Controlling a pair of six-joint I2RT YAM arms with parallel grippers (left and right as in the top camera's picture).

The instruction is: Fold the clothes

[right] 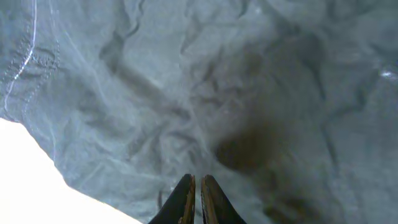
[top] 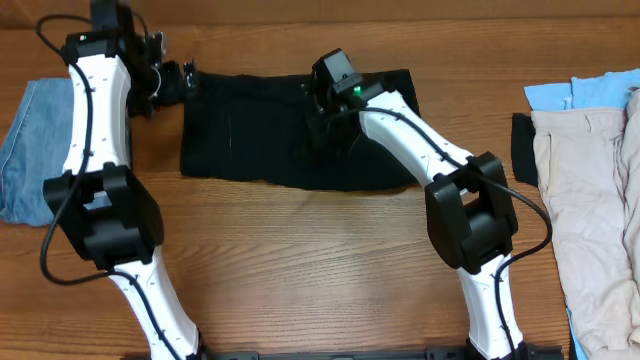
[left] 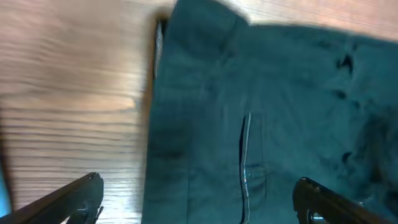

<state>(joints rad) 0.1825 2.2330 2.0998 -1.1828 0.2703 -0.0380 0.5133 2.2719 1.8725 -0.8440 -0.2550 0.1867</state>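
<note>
Lying flat across the far middle of the table (top: 320, 260), spread left to right with a slightly uneven near edge: black garment (top: 240, 130). Hanging over its left edge, fingers (left: 81, 199) wide apart and holding nothing: left gripper (left: 198, 196), one tip above bare wood, the other above cloth, with the garment's straight edge and a pale stitched seam in between. Poised low over the crumpled middle of the cloth, tips pressed together: right gripper (right: 194, 186); nipping fabric or not, impossible to tell. Resting at the table's left rim, just beside the left arm: denim garment (top: 28, 150). Piled at the right rim, well apart from the black cloth: beige garment (top: 590, 210) over light blue garment (top: 590, 92). Bare wood all along the near side, between both arms.
</note>
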